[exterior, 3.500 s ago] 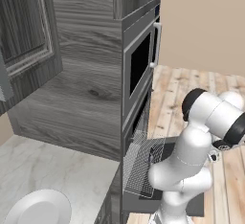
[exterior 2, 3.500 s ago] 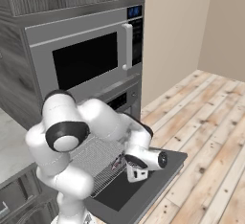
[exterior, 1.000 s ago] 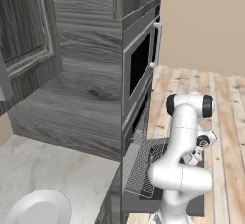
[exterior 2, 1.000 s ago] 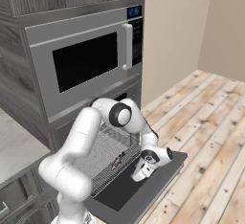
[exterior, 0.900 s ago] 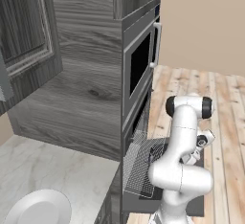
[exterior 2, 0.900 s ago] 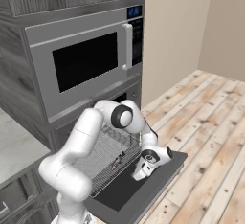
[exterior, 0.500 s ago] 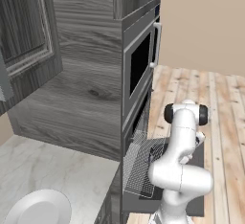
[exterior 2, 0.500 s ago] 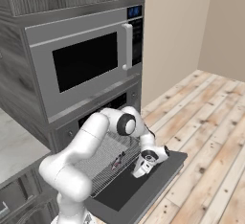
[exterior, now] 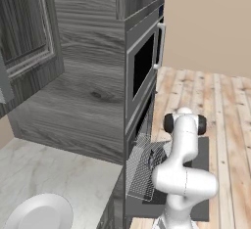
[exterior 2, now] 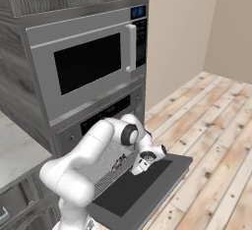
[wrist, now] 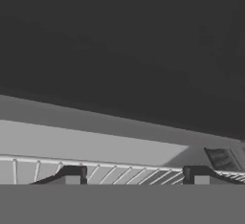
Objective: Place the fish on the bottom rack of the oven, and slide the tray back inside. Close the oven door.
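left base: behind-left, forward-down | right base: behind-right | shared: oven (exterior: 147, 125) (exterior 2: 110, 113) | hand: close, rack-level

A white plate (exterior: 39, 213) sits on the marble counter (exterior: 59, 174) at lower left. A microwave (exterior 2: 88, 62) fills the upper left, plank floor (exterior 2: 216, 140) at right.

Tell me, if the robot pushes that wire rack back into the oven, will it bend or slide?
The bottom rack looks like a stiff metal grid, so it will probably slide in flat rather than bend. The fish lying on it is small and loose, so a quick shove might make it skid. The gripper sits at the rack's front edge.
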